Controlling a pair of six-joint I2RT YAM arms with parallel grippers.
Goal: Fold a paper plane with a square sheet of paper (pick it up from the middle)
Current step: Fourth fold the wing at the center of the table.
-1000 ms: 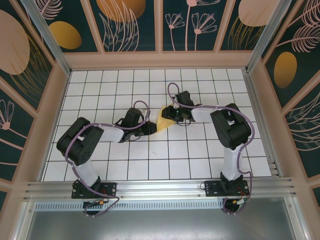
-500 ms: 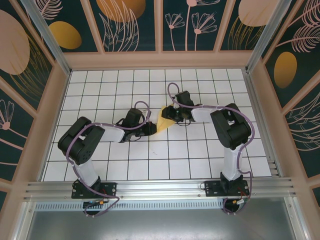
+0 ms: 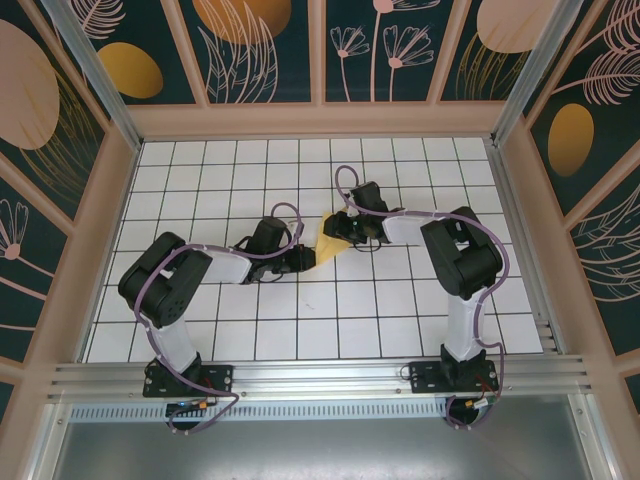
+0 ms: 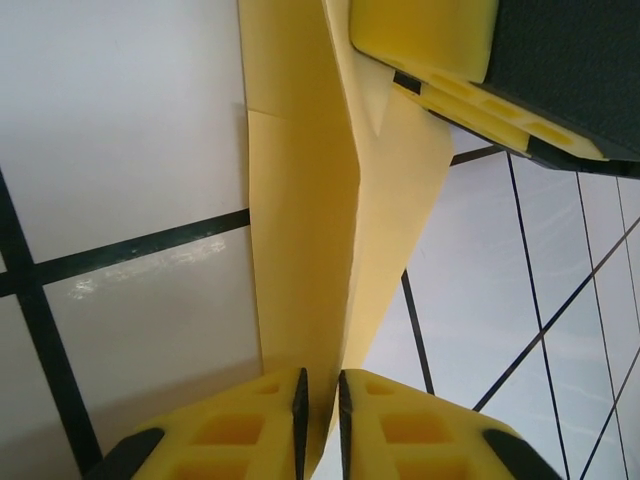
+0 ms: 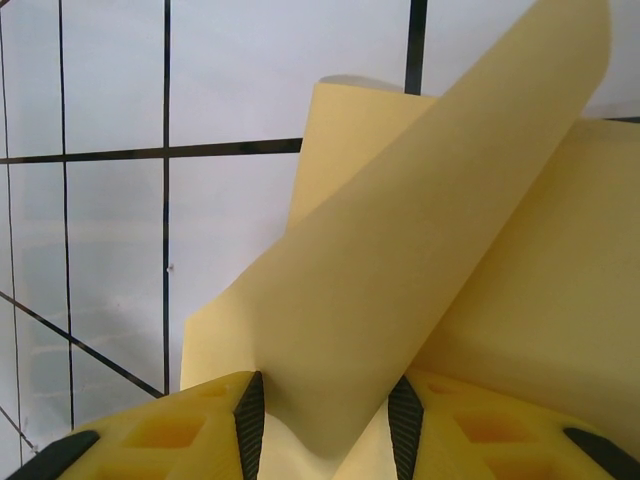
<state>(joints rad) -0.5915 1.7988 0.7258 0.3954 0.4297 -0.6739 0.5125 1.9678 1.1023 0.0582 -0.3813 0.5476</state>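
both left pincer [image 4: 320, 388] and right pincer [image 5: 325, 402] tight on the square sheet of paper [image 4: 300, 200] over tiled table [image 3: 300, 325]

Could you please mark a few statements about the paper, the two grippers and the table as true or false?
1. The left gripper has its jaws pinched on the yellow paper. True.
2. The yellow paper lies flat and untouched. False: it is bent upward, with both grippers on it.
3. The jaws of the right gripper have a curled flap of the paper between them. True.
4. The table is bare wood. False: it is white with a black grid.
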